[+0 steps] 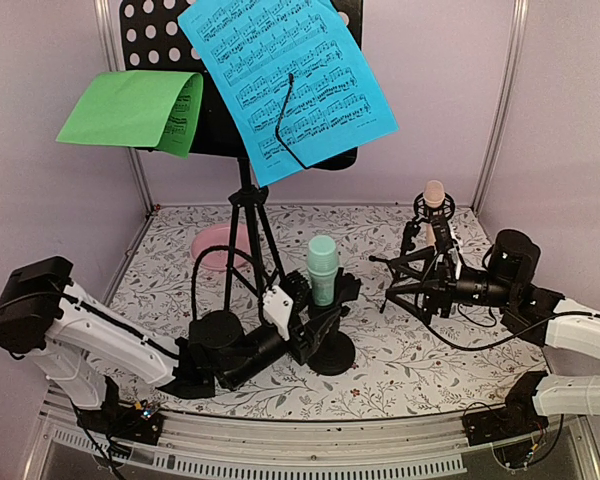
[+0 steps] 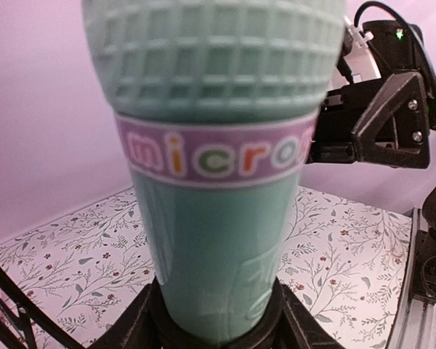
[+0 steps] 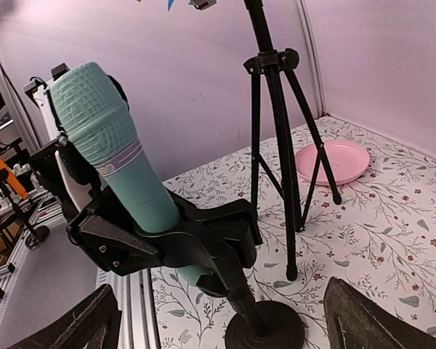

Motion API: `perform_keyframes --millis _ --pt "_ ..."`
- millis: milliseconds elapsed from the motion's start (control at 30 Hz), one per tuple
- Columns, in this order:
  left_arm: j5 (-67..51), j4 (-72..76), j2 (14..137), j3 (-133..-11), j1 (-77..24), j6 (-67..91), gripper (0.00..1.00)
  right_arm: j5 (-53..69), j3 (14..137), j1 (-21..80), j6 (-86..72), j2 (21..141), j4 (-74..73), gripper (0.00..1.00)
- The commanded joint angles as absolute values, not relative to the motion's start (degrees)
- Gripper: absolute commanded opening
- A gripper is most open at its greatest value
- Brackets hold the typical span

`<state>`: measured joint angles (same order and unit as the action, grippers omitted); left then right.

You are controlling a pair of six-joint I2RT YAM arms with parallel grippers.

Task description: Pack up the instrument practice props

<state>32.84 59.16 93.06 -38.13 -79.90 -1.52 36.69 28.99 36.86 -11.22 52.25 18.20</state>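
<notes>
At the middle of the table, the mint-green toy microphone (image 1: 322, 262) is standing upright, its lower end sitting in a black round-based stand (image 3: 265, 331). The left gripper (image 1: 323, 302) is flanking the handle low down. Its fingers (image 2: 134, 323) are lying close against the plastic on both sides, but I cannot tell whether they are actually squeezing it. The right gripper (image 3: 225, 320) is hanging wide open and empty, near the microphone and facing it.

The main risk, as I judge it, is lifting on a half-made hold. The handle is smooth and tapering, so it may be sliding through the pads. If the stand is clinging to it, the whole stand may be rising and then dropping.

The black music stand's tripod legs (image 1: 248, 250) are standing just behind the left arm. A careless swing could be knocking them, bringing down the blue music sheet (image 1: 280, 80) and the green music sheet (image 1: 130, 108). With both arms this close, they also risk clashing.
</notes>
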Motion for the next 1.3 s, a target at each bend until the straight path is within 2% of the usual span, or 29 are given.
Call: perform_keyframes --millis 0,267,467,633,900,1267 --pt "21.6 59.8 87.5 -36.0 -76.7 -2.0 0.46 44.9 28.4 37.3 -9.1 53.0 24.6 0.99" --pt "0.0 51.5 78.6 -32.9 -68.2 1.5 0.45 55.4 27.4 37.3 -7.9 63.7 41.7 0.99" --pt "-10.2 49.7 74.8 -30.5 -64.0 1.7 0.46 55.5 29.0 37.9 -3.1 68.3 46.0 0.99" --pt "-21.2 52.4 76.6 -29.4 -60.1 1.9 0.45 50.9 27.8 41.3 3.3 68.7 45.2 0.99" --pt "-29.5 52.2 79.1 -31.6 -56.9 1.2 0.45 42.9 27.3 46.0 7.9 73.9 48.5 0.99" --pt "-31.3 57.4 81.5 -29.8 -56.2 1.8 0.45 39.9 26.3 48.7 5.1 77.4 56.0 1.00"
